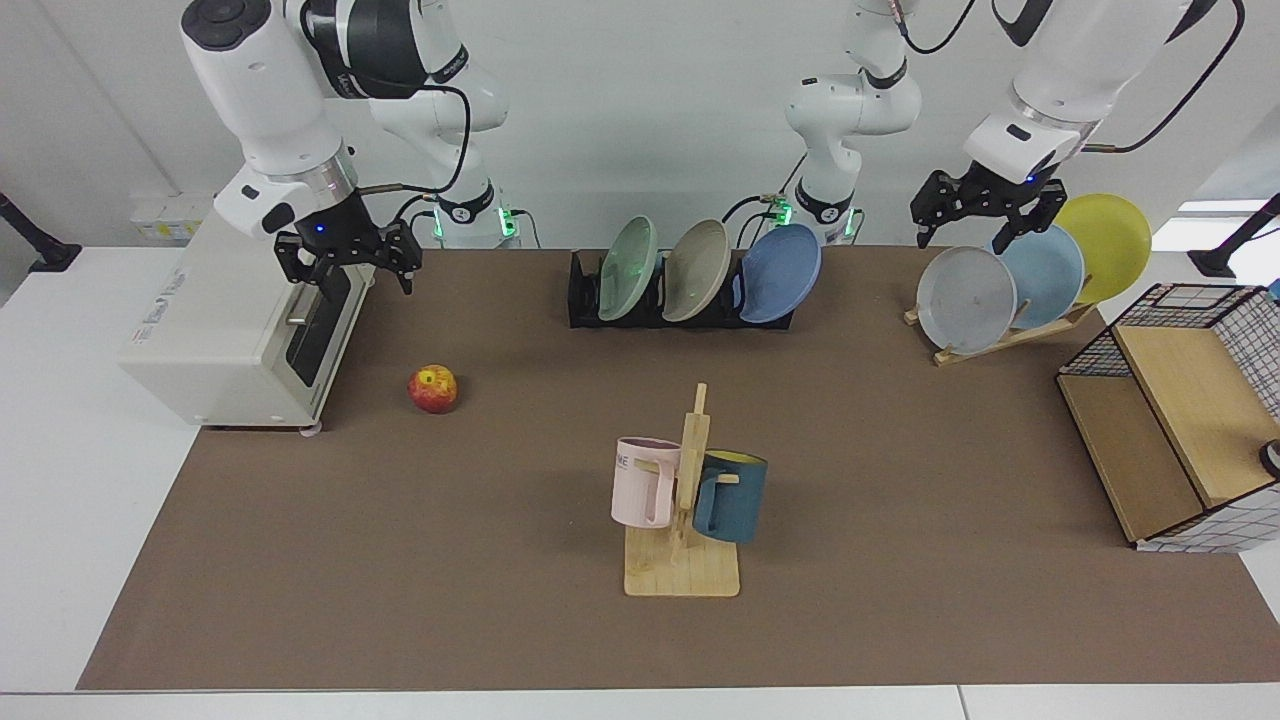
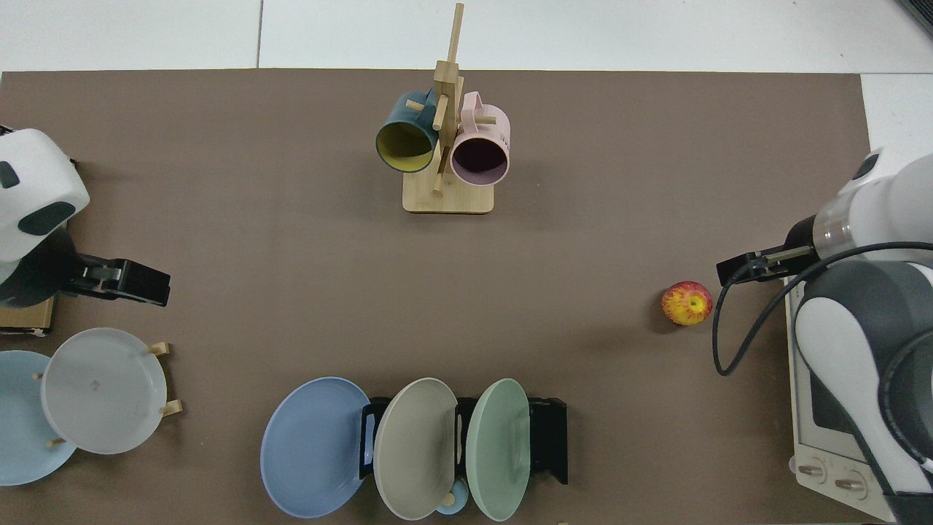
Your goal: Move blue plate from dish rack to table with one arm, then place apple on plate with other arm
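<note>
Two mugs hang on the wooden mug tree [image 1: 683, 500] nearest the camera in the facing view, a pink mug [image 1: 643, 482] at its 9 o'clock and a dark teal mug [image 1: 732, 496] at its 3 o'clock. Farther back on the brown desk [image 1: 400, 560], the apple [image 1: 433, 389] lies alone, toward 10 o'clock from the mug tree and just beside the white toaster oven [image 1: 240, 320]. Beyond, toward the desk's far edge, the blue plate [image 1: 780, 273] leans in the black dish rack [image 1: 660, 300], at the rack's 3 o'clock end, next to a beige plate [image 1: 696, 270] and a pale green plate [image 1: 627, 268]. At 3 o'clock from the rack a slanted wooden stand [image 1: 1010, 335] carries a grey plate [image 1: 965, 299], a sky-blue plate [image 1: 1045, 270] and a yellow plate [image 1: 1105, 245]. The right gripper [image 1: 347, 268] hangs above the oven's door edge, at 11 o'clock from the apple (fingers spread apart, nothing between them). The left gripper [image 1: 985, 222] hovers over the grey and sky-blue plates, its fingers likewise apart and empty. In the top view the right gripper [image 2: 732, 271] sits just at 2 o'clock of the apple [image 2: 686, 303].
</note>
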Robot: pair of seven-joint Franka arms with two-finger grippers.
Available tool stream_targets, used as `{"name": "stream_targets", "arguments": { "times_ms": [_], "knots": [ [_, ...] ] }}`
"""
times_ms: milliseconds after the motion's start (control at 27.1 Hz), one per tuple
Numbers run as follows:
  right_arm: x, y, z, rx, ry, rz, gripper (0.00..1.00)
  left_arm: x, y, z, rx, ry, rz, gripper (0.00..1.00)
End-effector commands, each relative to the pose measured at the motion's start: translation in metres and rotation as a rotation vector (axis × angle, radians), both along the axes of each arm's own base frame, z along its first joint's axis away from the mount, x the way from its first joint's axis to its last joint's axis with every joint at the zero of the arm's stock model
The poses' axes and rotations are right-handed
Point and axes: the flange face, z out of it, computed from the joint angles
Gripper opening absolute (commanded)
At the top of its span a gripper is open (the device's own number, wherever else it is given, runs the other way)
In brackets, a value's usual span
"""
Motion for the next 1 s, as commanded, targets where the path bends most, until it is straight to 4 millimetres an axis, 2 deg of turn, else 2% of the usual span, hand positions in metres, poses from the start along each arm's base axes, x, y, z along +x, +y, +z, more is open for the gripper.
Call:
{"name": "stream_targets", "arguments": {
  "times_ms": [0, 148, 295, 517, 812, 960],
  "knots": [
    [-0.009, -0.001, -0.03, 0.0, 0.001, -0.007, 1.0, -0.045, -0.002, -0.029, -0.033, -0.026, 0.004, 1.0],
    [-0.012, -0.002, -0.053, -0.003, 0.004, -0.007, 1.0, -0.056, -0.004, -0.059, -0.041, -0.009, 0.006, 1.0],
    [-0.012, -0.004, -0.078, -0.007, 0.014, -0.01, 1.0, -0.062, -0.012, -0.101, -0.035, 0.035, -0.003, 1.0],
    [-0.014, -0.006, -0.11, -0.014, 0.012, -0.01, 1.0, -0.082, -0.028, -0.146, -0.072, 0.077, -0.005, 1.0],
    [-0.015, -0.004, -0.142, -0.015, 0.0, -0.017, 1.0, -0.106, -0.041, -0.179, -0.136, 0.161, -0.01, 0.99],
    [-0.014, -0.003, -0.158, -0.017, 0.01, -0.03, 1.0, -0.127, -0.053, -0.199, -0.114, 0.206, -0.039, 0.99]
  ]
}}
